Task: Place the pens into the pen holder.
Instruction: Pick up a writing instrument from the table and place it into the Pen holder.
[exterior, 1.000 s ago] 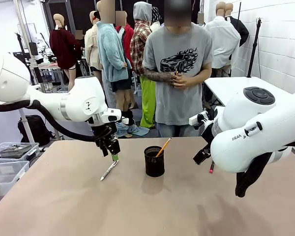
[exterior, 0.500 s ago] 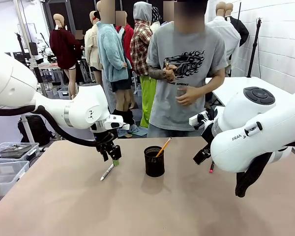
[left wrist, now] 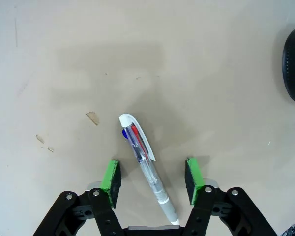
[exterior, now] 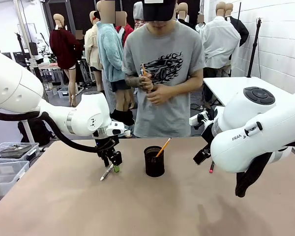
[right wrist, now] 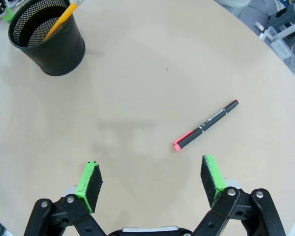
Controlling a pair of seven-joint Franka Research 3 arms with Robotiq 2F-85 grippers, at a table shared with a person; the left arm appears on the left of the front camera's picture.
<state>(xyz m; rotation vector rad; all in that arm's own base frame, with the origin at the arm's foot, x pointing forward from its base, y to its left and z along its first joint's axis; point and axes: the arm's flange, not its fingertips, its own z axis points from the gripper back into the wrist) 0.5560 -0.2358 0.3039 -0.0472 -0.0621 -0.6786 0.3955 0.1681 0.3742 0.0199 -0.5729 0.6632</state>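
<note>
The left gripper (left wrist: pixel 152 173) is low over the table (left wrist: pixel 196 73) with its jaws apart, a green pad on each side of the white pen (left wrist: pixel 141 158), which lies flat between them and touches neither. The holder (exterior: pixel 154 161) stands mid-table, near that gripper, with the yellow pencil (exterior: pixel 162 147) leaning in it. The right gripper (right wrist: pixel 151 178) hangs above the table, jaws apart, and the dark pen (right wrist: pixel 205 125) with a red tip lies flat just beyond its pads, well apart from the holder
</note>
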